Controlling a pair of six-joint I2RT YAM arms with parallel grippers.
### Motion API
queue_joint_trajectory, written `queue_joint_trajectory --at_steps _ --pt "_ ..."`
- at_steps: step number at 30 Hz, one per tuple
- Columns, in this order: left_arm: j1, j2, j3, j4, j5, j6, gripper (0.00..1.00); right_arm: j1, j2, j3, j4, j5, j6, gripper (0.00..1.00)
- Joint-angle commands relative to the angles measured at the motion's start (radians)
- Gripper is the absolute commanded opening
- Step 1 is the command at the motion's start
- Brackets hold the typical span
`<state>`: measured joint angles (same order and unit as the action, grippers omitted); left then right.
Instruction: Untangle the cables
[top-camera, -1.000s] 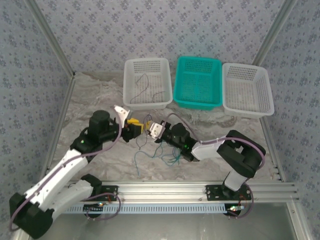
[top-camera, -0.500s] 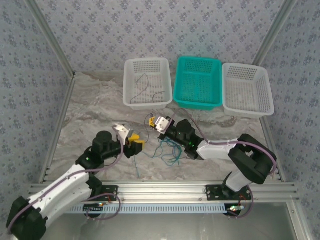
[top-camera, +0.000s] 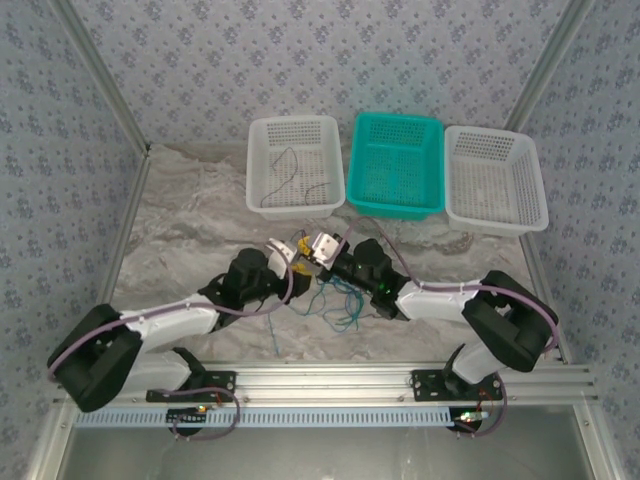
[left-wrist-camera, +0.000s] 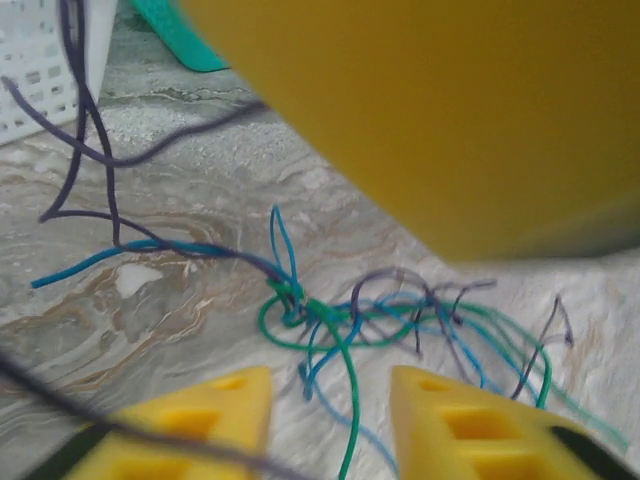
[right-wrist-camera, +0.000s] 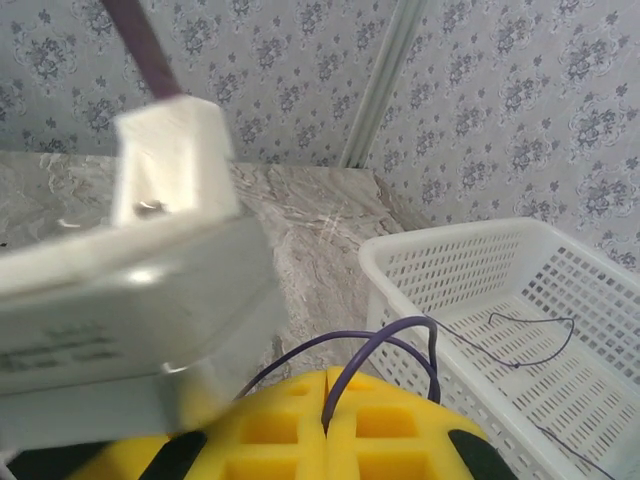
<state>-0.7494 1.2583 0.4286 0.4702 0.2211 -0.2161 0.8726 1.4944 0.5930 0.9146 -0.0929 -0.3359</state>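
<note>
Two grippers meet above the table (top-camera: 180, 200): left gripper (top-camera: 290, 258) beside right gripper (top-camera: 308, 248), the cables (top-camera: 338, 300) tangled nearer the bases. Left wrist: fingers (left-wrist-camera: 220, 420) parted, gripping nothing, over the tangle. Right wrist: pads (right-wrist-camera: 390, 440) pressed together on a purple cable (right-wrist-camera: 385, 350).

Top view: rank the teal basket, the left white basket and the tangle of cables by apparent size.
1. Teal basket and left white basket: about alike, not ranked.
2. Tangle of cables: clearly smallest.

Grey-blue flowered wallpaper walls (top-camera: 200, 60) enclose a marbled beige table (top-camera: 190, 200); slanted metal posts (top-camera: 110, 85) mark the corners, an aluminium rail (top-camera: 330, 380) edges the near side.
</note>
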Motion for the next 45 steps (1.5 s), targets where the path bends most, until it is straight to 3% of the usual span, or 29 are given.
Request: queue_joint_trajectory --at_steps 1,4,8,14,18,25,30,36,40,45 --pt "-0.008 0.002 0.029 0.066 -0.074 -0.026 0.00 -0.004 -0.034 -0.010 -0.031 0.050 -0.002 0.00" --pt "0.035 -0.112 0.001 0.009 -0.188 -0.081 0.00 -0.017 -0.050 -0.033 -0.030 0.110 -0.015 0.00" --pt "0.234 -0.345 0.001 -0.238 -0.249 -0.167 0.00 -0.078 -0.094 -0.099 0.000 0.117 0.052 0.00" --pt "0.588 -0.574 0.043 -0.548 -0.188 -0.246 0.00 -0.193 -0.159 -0.163 -0.016 0.249 0.179 0.00" --pt "0.724 -0.610 0.044 -0.581 -0.095 -0.308 0.00 -0.248 -0.202 -0.161 -0.083 0.362 0.243 0.00" --pt "0.804 -0.608 0.083 -0.626 -0.074 -0.328 0.00 -0.374 -0.298 -0.152 -0.242 0.540 0.515 0.00" --pt "0.875 -0.609 0.090 -0.652 -0.066 -0.344 0.00 -0.528 -0.402 -0.110 -0.504 0.619 0.821 0.00" --pt "0.994 -0.623 0.092 -0.680 -0.037 -0.365 0.00 -0.612 -0.495 -0.102 -0.639 0.648 0.925 0.00" --pt "1.052 -0.629 0.100 -0.707 -0.038 -0.362 0.00 -0.655 -0.531 -0.045 -0.885 0.728 1.113 0.00" --pt "1.127 -0.631 0.100 -0.725 -0.056 -0.352 0.00 -0.701 -0.571 -0.059 -0.914 0.699 1.158 0.00"
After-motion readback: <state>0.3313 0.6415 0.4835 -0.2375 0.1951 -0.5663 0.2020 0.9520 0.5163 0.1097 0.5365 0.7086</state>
